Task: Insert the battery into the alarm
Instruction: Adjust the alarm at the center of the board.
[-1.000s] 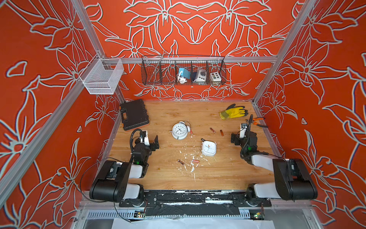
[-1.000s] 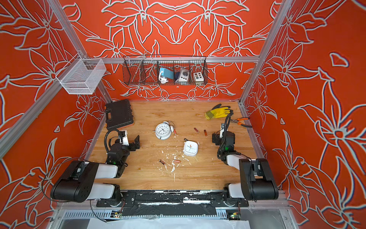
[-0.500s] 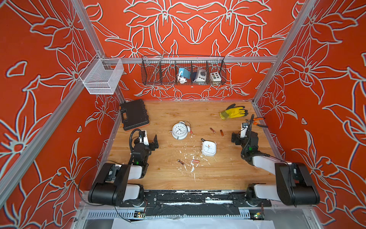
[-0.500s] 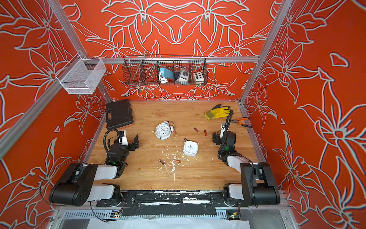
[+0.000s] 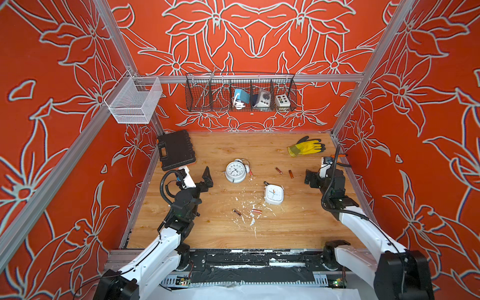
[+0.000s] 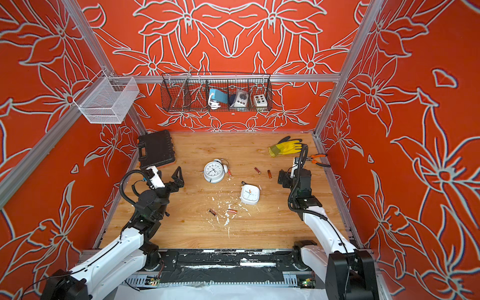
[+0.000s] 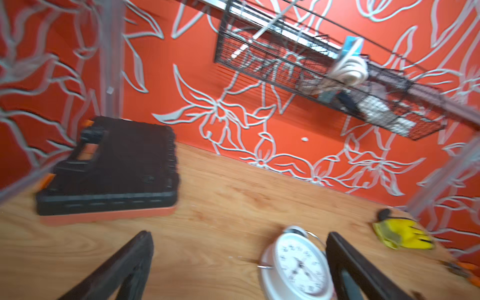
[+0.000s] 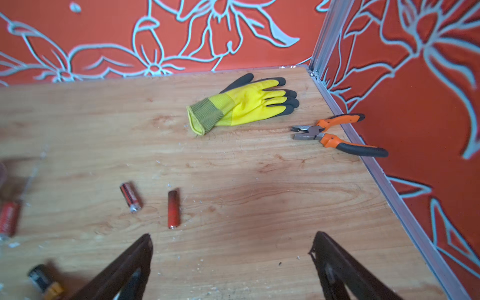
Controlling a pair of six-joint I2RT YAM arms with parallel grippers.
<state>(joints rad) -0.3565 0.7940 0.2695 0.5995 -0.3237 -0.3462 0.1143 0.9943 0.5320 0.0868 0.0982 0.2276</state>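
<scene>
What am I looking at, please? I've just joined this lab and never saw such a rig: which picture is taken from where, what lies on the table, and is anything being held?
These are two robot arms mounted at the near edge of a wooden table, each ending in a two-fingered gripper. The two wide pictures come from one camera head overhead, so they nearly match. The other two come from cameras on the wrists, looking out between the black fingers: the left gripper faces the round alarm clock and a black tool case; the right gripper faces loose batteries, a yellow glove and pliers. A square alarm clock and white crumbs also lie on the table. Both grippers are open and hold nothing.
</scene>
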